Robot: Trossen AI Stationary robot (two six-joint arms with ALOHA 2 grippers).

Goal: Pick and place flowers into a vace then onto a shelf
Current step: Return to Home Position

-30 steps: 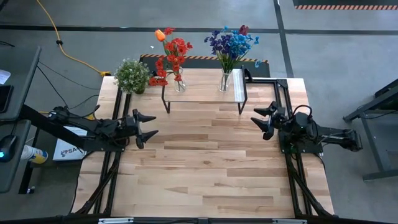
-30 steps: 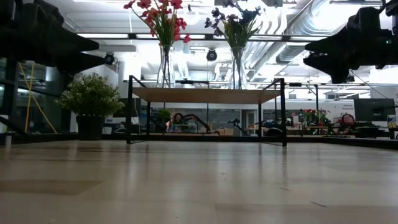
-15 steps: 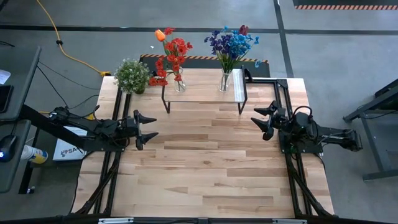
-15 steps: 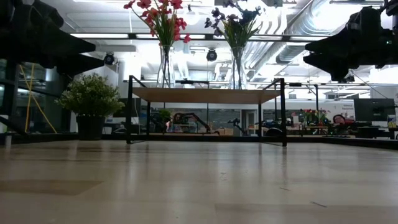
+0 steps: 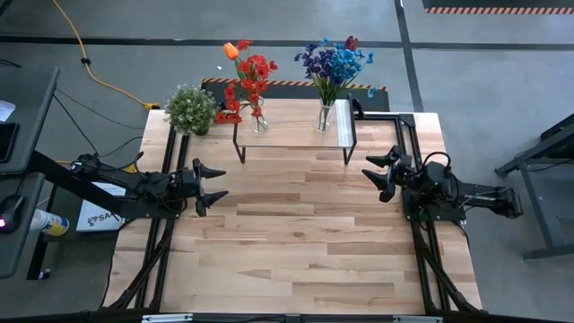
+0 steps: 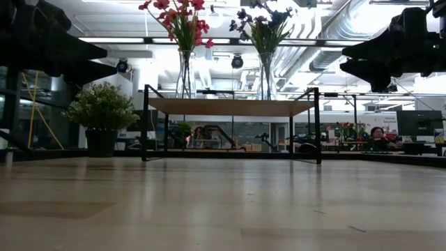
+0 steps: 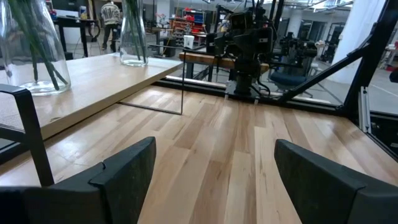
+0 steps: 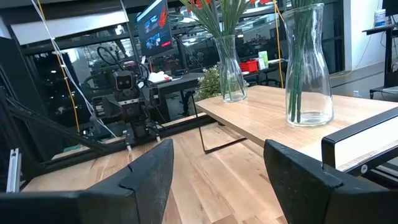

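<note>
Two clear glass vases stand on the wood-topped shelf [image 5: 291, 133] at the table's far edge. The left vase [image 5: 258, 119] holds the red flowers and orange tulip [image 5: 244, 79]; the right vase [image 5: 325, 117] holds the blue and purple flowers [image 5: 334, 61]. Both vases show in the low view [image 6: 185, 73] [image 6: 265, 75] and in both wrist views. My left gripper [image 5: 215, 183] hovers open above the table's left side, my right gripper [image 5: 375, 174] open above the right side. Both stand apart from the shelf.
A bushy pale-green potted plant [image 5: 190, 109] stands at the table's far left corner, beside the shelf. Bare wooden tabletop [image 5: 296, 233] lies between and in front of the two arms. A person shows in the room beyond the table [image 6: 377, 134].
</note>
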